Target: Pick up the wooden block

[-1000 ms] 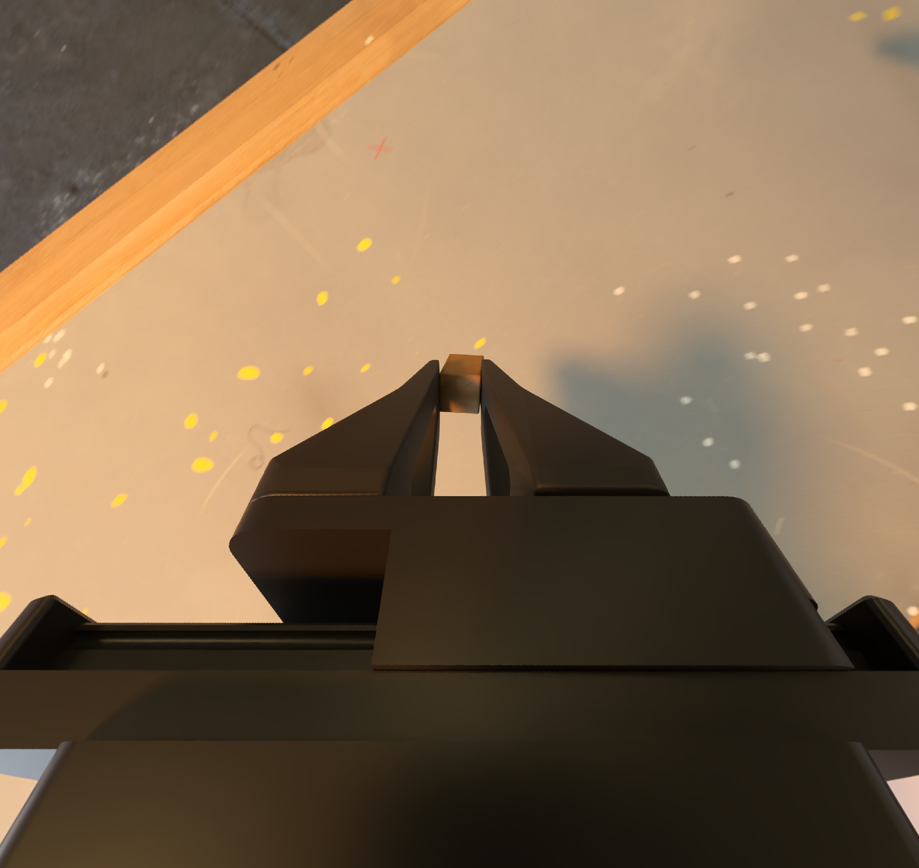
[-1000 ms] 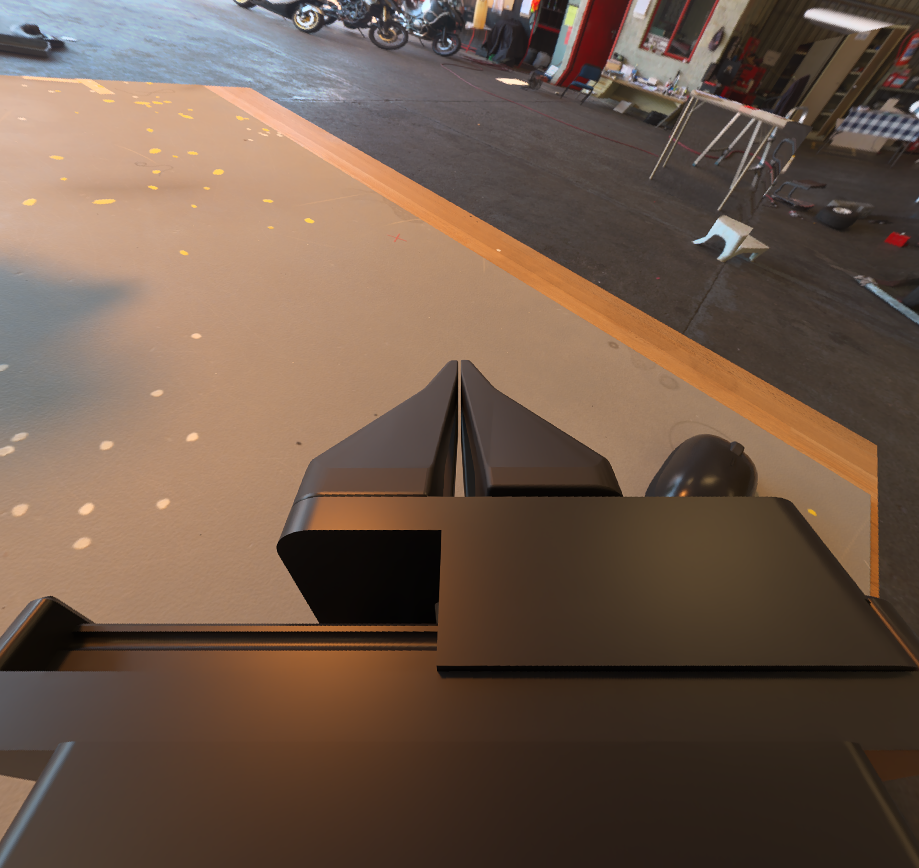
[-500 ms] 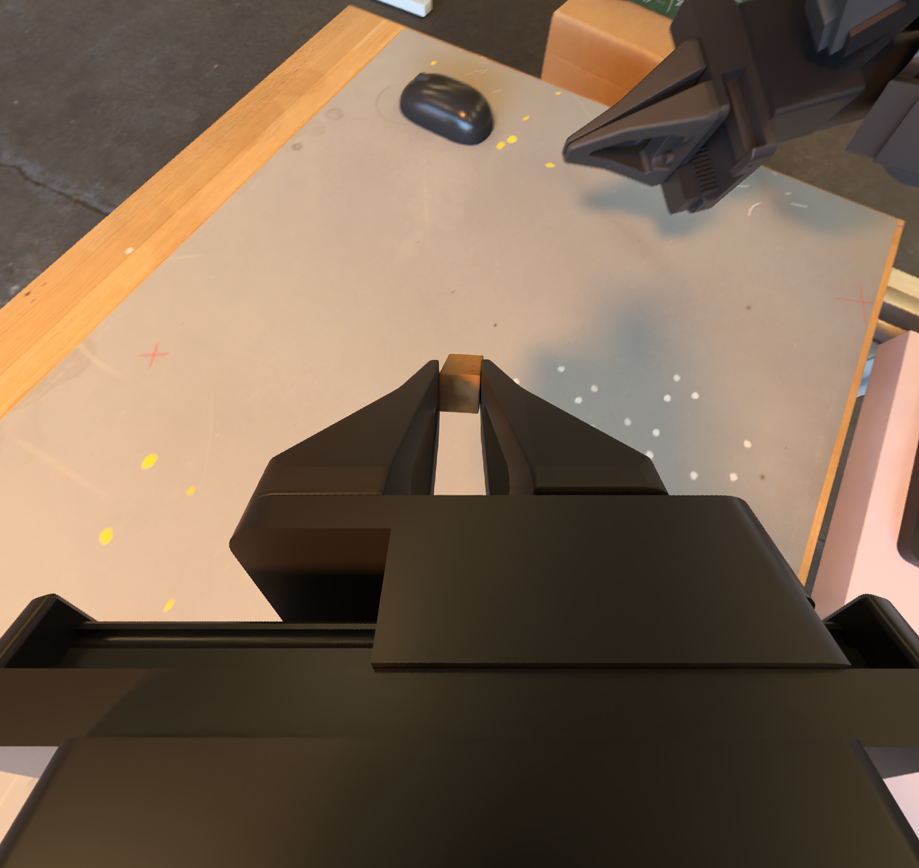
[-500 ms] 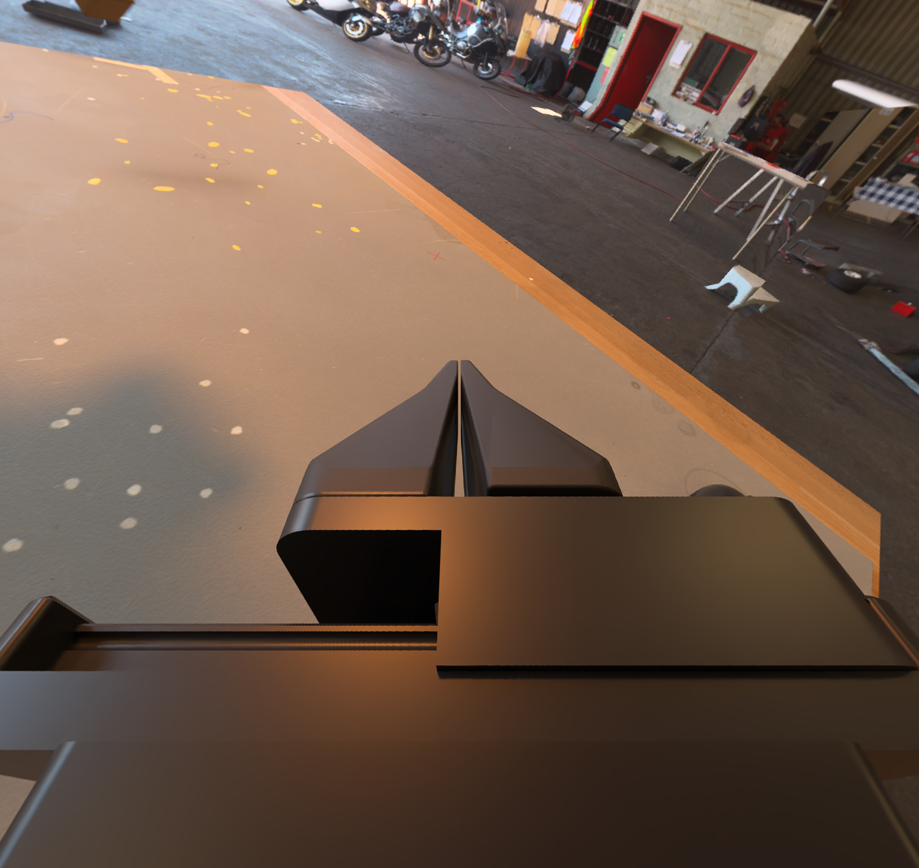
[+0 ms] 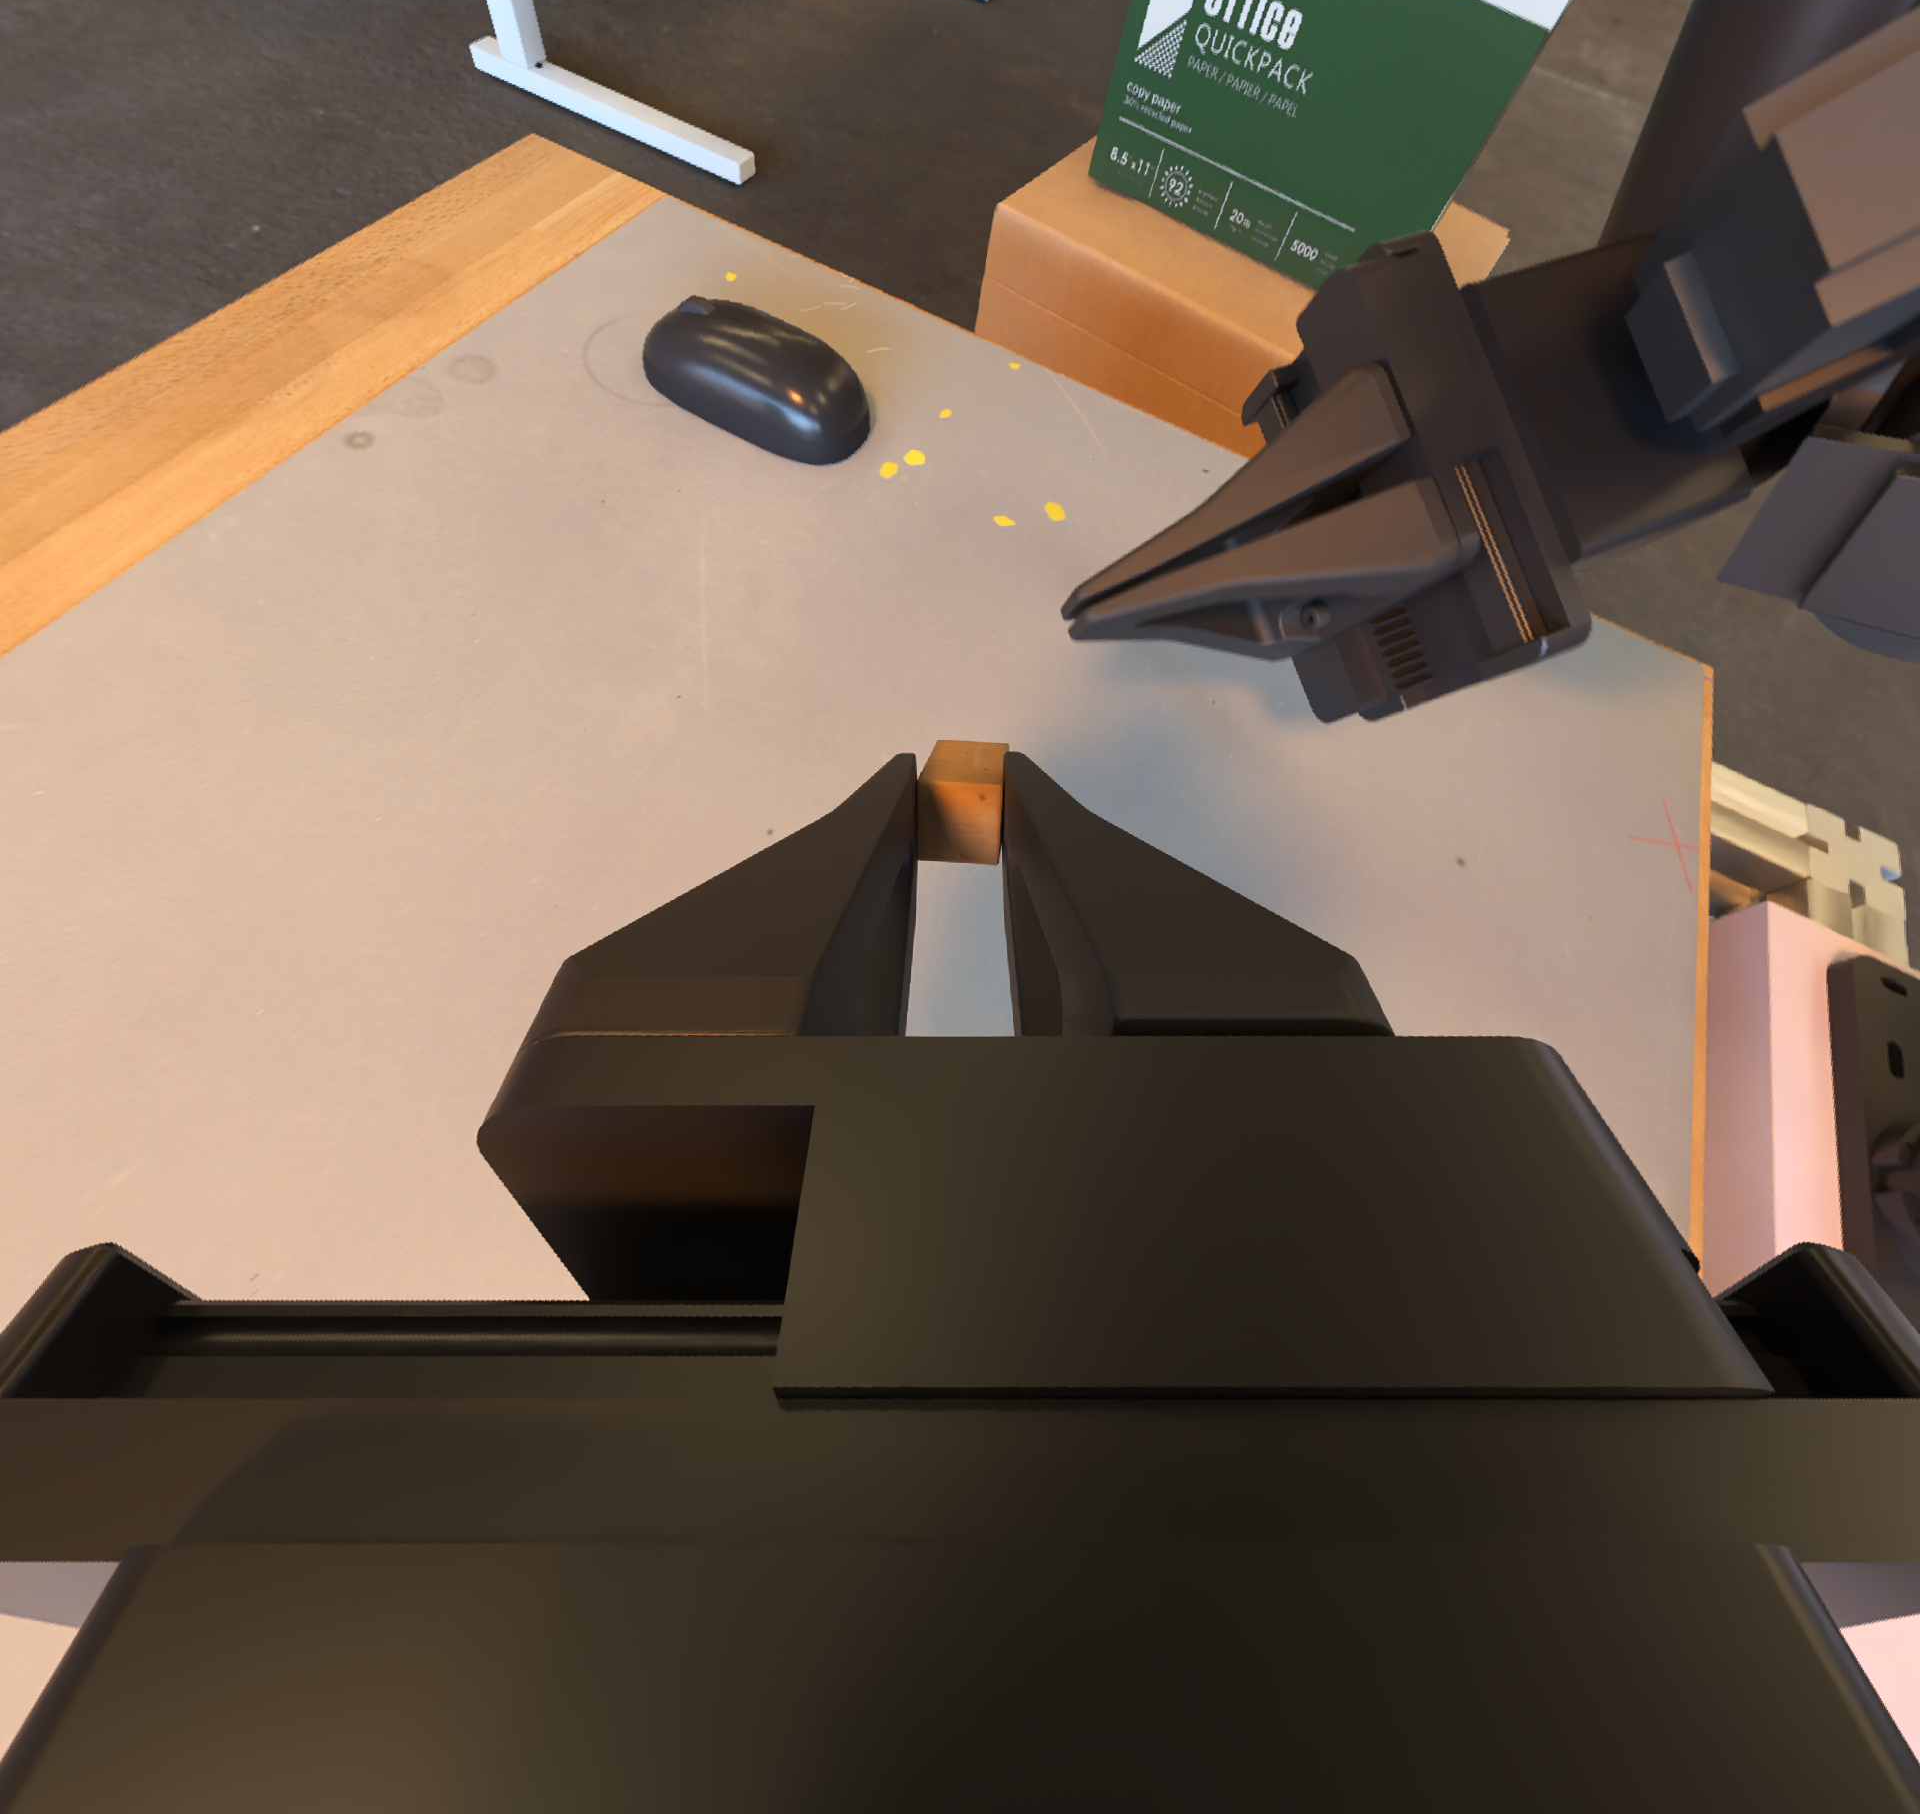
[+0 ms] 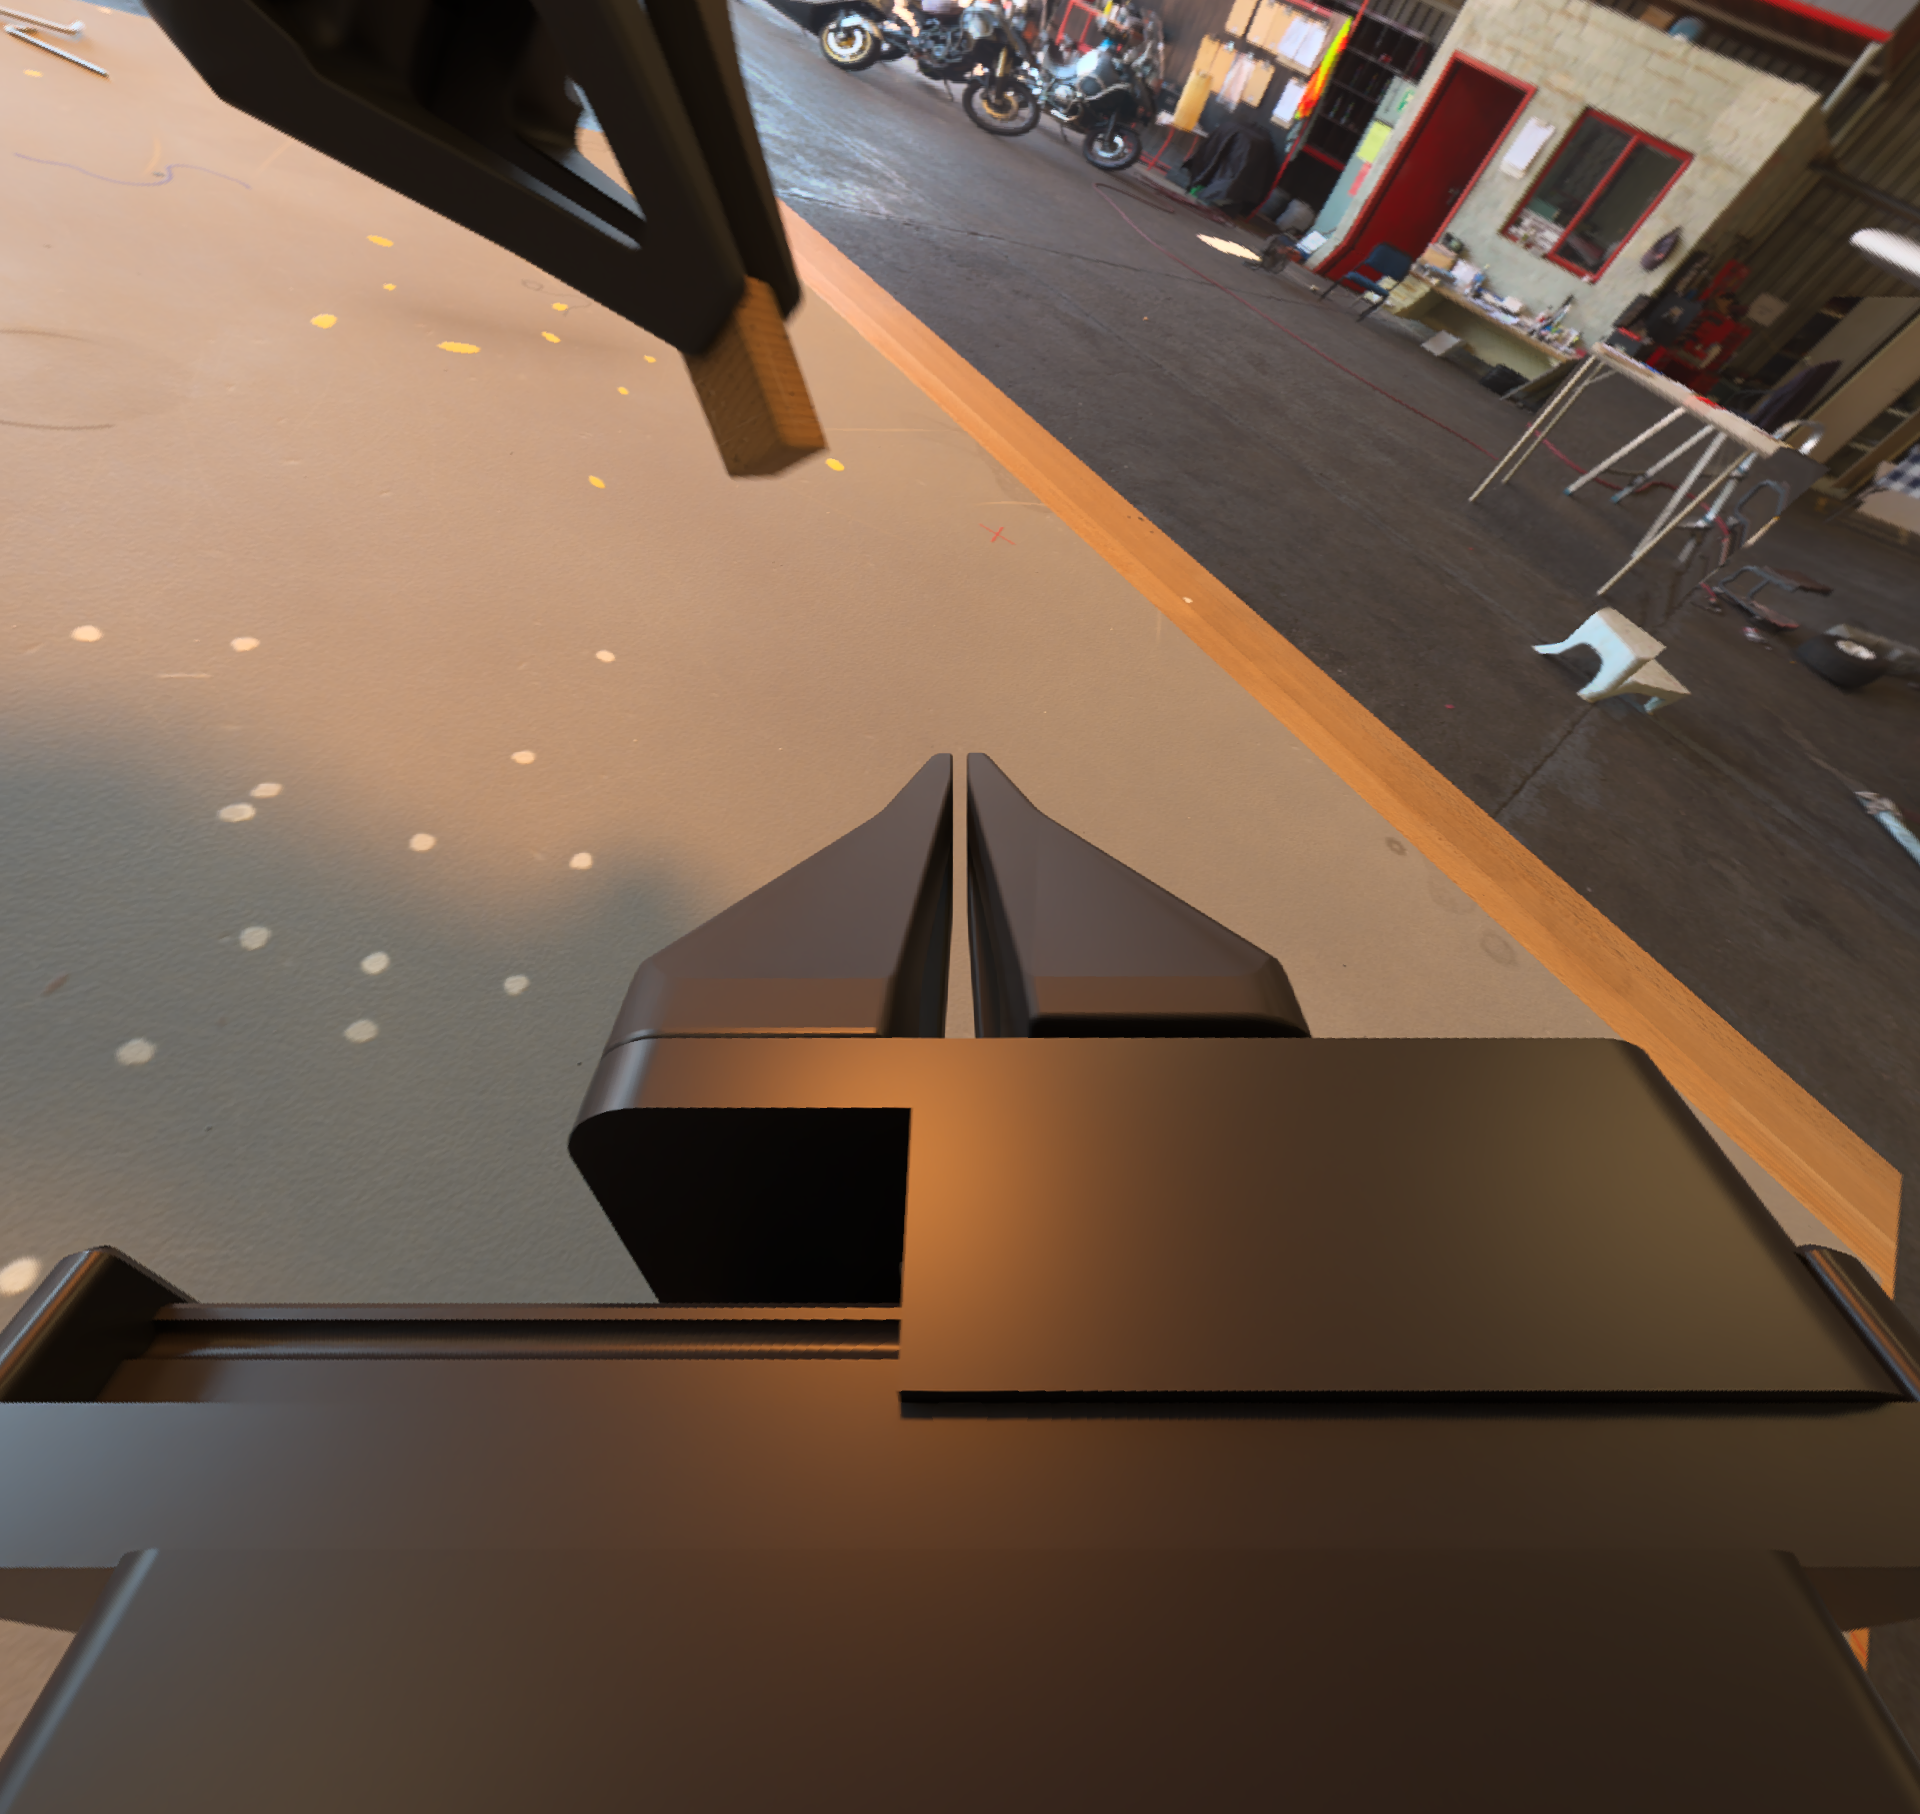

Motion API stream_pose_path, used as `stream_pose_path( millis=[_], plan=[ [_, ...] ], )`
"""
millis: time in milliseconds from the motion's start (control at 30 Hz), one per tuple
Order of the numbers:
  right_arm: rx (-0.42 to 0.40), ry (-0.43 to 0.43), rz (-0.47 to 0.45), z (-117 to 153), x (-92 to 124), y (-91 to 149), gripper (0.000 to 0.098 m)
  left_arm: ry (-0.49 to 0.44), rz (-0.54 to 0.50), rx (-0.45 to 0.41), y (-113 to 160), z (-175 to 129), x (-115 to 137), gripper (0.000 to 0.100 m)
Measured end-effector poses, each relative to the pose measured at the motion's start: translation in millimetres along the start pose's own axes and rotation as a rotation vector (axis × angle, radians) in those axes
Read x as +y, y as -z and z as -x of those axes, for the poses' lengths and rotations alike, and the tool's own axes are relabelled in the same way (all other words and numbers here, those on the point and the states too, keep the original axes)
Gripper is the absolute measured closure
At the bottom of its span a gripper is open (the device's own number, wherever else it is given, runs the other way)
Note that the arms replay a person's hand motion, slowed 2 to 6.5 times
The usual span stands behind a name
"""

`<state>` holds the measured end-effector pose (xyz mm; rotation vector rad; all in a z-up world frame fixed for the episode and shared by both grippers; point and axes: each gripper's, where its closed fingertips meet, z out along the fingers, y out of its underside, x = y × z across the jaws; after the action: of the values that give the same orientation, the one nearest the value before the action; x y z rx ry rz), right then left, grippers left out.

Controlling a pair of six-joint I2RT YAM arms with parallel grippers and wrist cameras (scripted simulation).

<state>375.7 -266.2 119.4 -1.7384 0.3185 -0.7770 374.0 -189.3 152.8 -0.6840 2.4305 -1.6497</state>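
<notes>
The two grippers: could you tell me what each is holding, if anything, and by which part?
The left gripper holds the wooden block by one end, pinched on two opposite sides; the other end sticks out. The right gripper is shut on nothing.

Both arms were matte black all over. The left gripper [image 5: 961, 777] had two wedge-shaped fingers tapering to thin tips on a flat slab body with a grooved rail. The right gripper [image 6: 959, 762] matched it, with a ribbed vent patch and small screw underneath.
</notes>
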Motion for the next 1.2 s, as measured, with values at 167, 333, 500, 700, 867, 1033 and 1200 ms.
stream_pose_path(
  millis=[167, 333, 500, 700, 867, 1033, 1200],
  plan=[
    [-0.038, 0.02, 0.02, 7, 4, -2, 0.0903, 0.032, -0.013, 0.015, -26, 3, 8, 0.086],
    [-0.071, 0.062, 0.04, 15, 8, -4, 0.0892, 0.056, -0.024, 0.04, -44, 4, 21, 0.086],
    [-0.102, 0.106, 0.067, 25, 14, -7, 0.0881, 0.081, -0.041, 0.086, -56, 0, 32, 0.086],
    [-0.133, 0.145, 0.105, 35, 21, -12, 0.0843, 0.106, -0.022, 0.146, -60, -9, 43, 0.086],
    [-0.141, 0.183, 0.125, 39, 22, -16, 0.0812, 0.092, -0.004, 0.148, -60, -10, 51, 0.087],
    [-0.144, 0.204, 0.133, 46, 23, -18, 0.0807, 0.104, 0.005, 0.187, -59, -16, 54, 0.087],
    [-0.125, 0.235, 0.152, 47, 26, -18, 0.0807, 0.111, 0.01, 0.19, -60, -17, 56, 0.087]
  ],
)
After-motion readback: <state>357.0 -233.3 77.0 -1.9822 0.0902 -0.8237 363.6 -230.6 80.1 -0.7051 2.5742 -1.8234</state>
